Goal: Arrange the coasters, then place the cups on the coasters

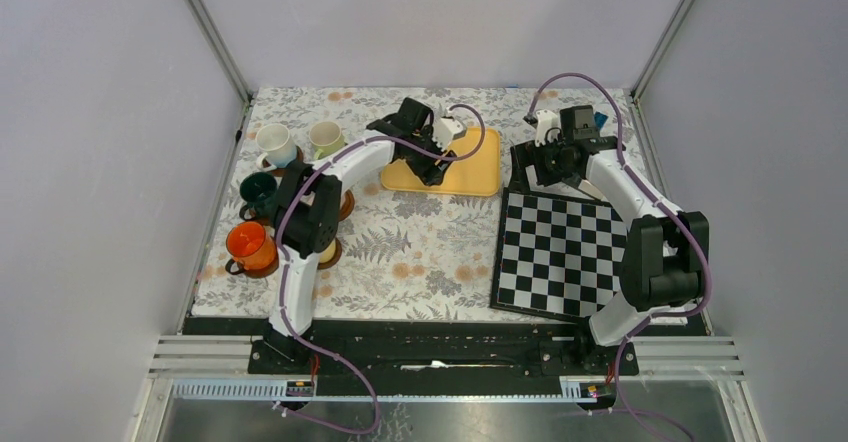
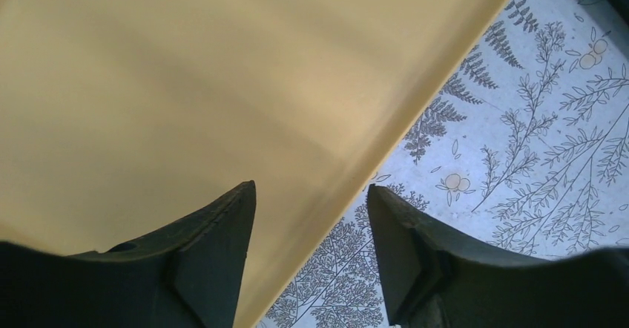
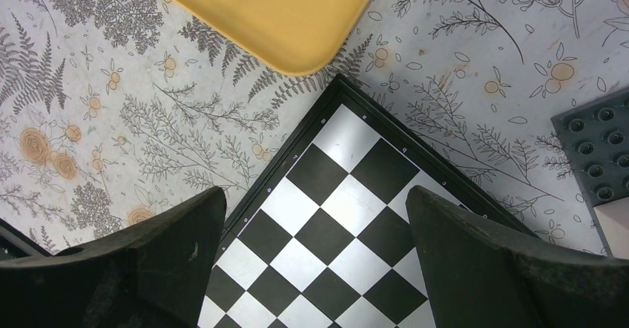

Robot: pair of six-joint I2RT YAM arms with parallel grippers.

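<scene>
Left end effector point(image 2: 310, 187) spread over tray point(image 2: 185, 68) edge | shown by wrist view only

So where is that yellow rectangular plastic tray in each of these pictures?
Top external: yellow rectangular plastic tray at upper centre, left of the black-and-white chequered board.
Left wrist: fills the upper left.
Right wrist: one rounded corner at top centre.
Shared landmark: the floral tablecloth beneath it.

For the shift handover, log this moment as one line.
left claw: open, over yellow tray edge | right claw: open, above chequered board corner | orange cup: on coaster
</scene>
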